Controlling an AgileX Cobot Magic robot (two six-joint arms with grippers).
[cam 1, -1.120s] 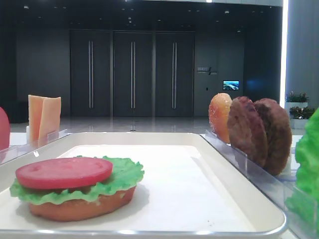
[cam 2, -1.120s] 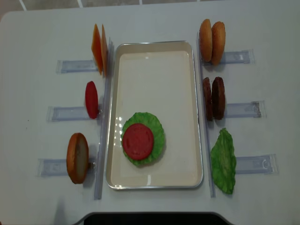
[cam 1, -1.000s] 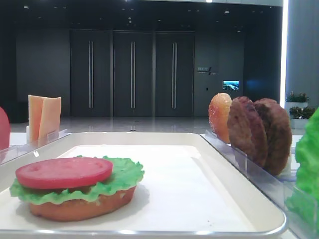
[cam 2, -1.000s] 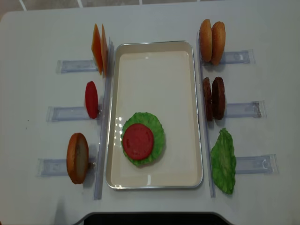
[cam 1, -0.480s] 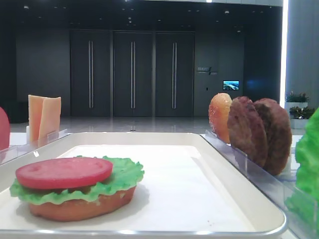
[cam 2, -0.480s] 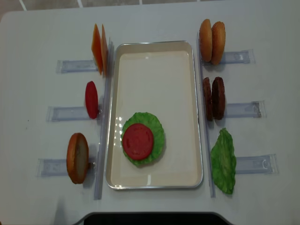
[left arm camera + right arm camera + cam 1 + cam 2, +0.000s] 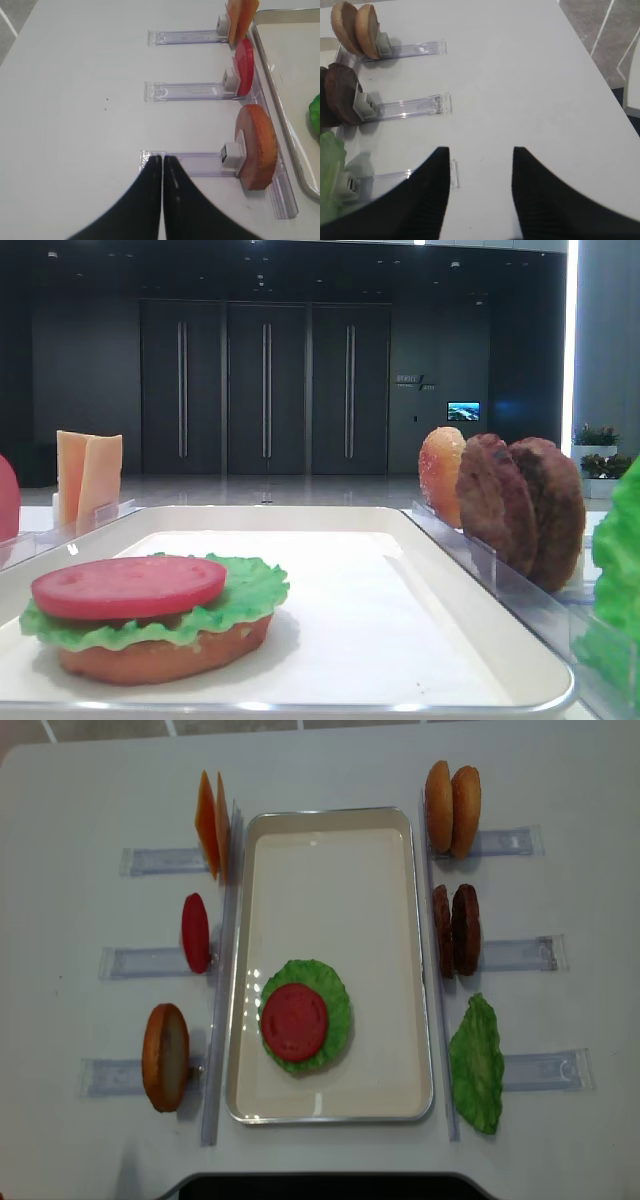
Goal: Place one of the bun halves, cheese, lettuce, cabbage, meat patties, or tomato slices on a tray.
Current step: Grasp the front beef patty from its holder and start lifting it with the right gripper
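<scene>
Centrally on the counter (image 7: 80, 790) sits the tray (image 7: 330, 1110), its near-left part carrying a bun half under lettuce (image 7: 340, 1010) and a tomato slice (image 7: 295, 1020). Meat patties (image 7: 455, 930) stand along its right edge. My right fingers (image 7: 480, 155) hang parted and empty; my left fingers (image 7: 162, 162) are pressed together, holding nothing.

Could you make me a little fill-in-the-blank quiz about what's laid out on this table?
1. On the tray, a tomato slice lies on top of the ____.
2. The number of meat patties standing in their holder is ____.
3. The left gripper has its fingers ____.

Missing words: lettuce; two; shut
</scene>
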